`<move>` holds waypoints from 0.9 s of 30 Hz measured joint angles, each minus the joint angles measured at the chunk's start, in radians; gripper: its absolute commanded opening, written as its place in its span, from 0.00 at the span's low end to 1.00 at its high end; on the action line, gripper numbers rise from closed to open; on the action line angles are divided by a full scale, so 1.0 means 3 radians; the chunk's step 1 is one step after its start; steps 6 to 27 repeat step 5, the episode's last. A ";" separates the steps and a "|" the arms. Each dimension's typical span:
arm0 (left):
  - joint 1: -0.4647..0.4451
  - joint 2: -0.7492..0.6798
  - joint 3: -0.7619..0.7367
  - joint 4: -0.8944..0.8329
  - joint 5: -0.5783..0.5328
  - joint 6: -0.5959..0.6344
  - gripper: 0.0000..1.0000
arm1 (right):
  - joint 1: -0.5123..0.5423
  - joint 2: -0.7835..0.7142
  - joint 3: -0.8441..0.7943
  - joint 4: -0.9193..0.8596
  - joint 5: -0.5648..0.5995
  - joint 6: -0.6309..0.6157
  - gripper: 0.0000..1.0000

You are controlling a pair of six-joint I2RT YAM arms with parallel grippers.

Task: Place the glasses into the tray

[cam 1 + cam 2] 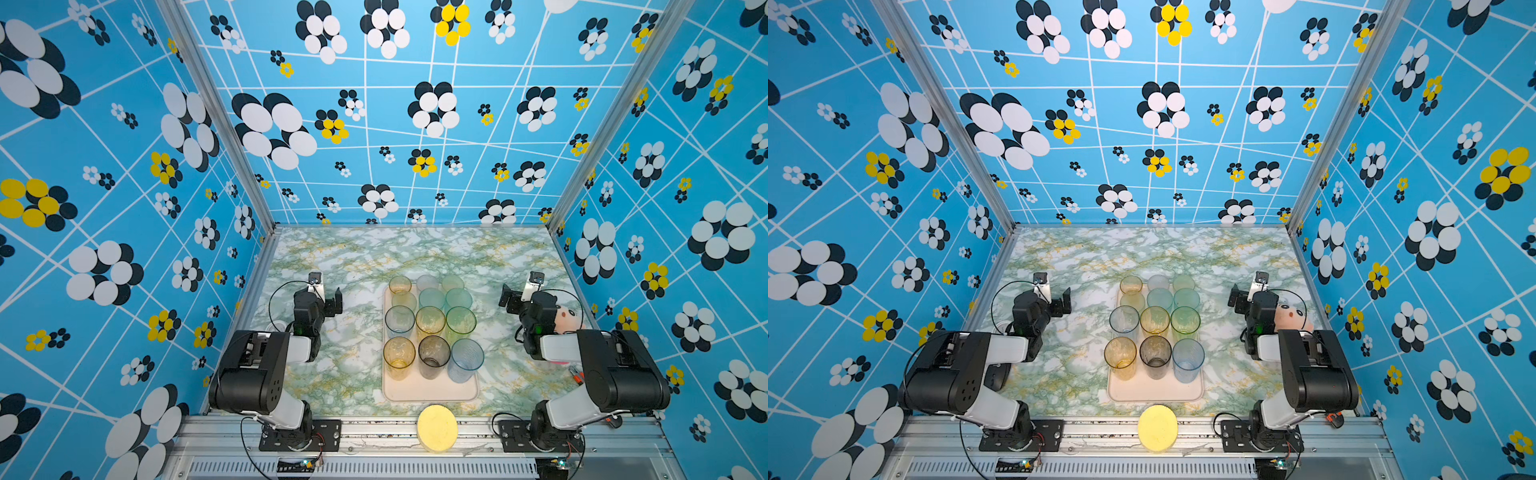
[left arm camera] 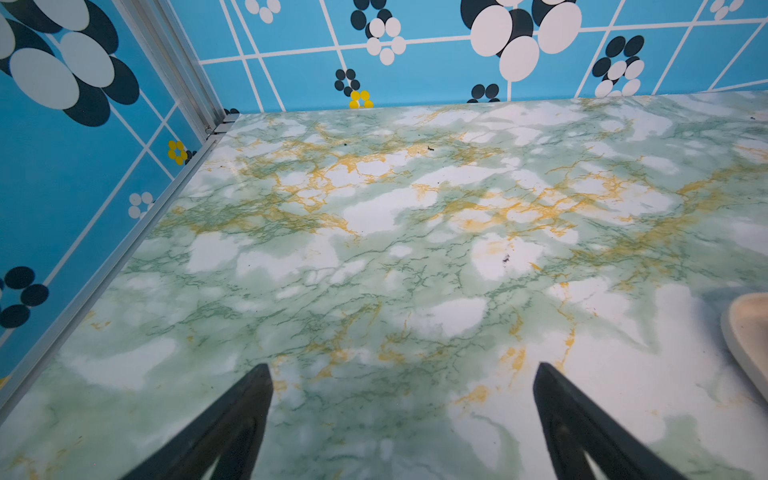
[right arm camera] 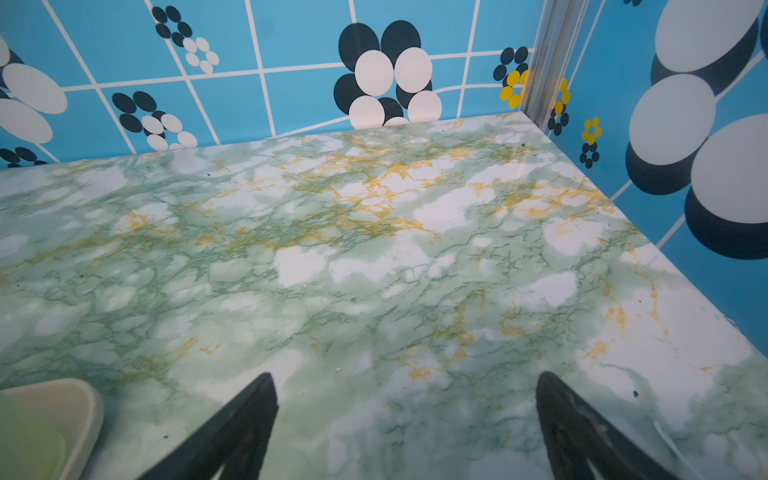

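Note:
The pale pinkish-cream tray [image 1: 430, 392] [image 1: 1154, 394] lies lengthwise in the middle of the marbled table. Several tinted glasses stand upright on it in rows of three: amber [image 1: 399, 353], smoky grey [image 1: 434, 351] and pale blue [image 1: 466, 355] [image 1: 1187, 355] at the front, then more amber, green and teal ones behind. My left gripper [image 1: 332, 305] [image 1: 1061, 301] [image 2: 403, 368] hovers open and empty left of the tray. My right gripper [image 1: 509, 301] [image 1: 1235, 297] [image 3: 405, 376] is open and empty on the tray's right. A tray corner [image 2: 748, 332] [image 3: 79, 407] shows in each wrist view, with a green glass [image 3: 25, 440] on it in the right wrist view.
A yellow round sponge disc [image 1: 437, 428] [image 1: 1157, 428] lies on the metal front rail below the tray. A pink plush toy [image 1: 567, 322] [image 1: 1289, 318] sits behind my right arm by the right wall. Blue patterned walls close the table in on three sides.

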 measured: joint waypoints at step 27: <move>0.0000 0.0000 0.0000 -0.0018 0.0001 0.0000 0.99 | 0.0000 0.0000 0.0000 0.0000 0.0000 0.0000 0.99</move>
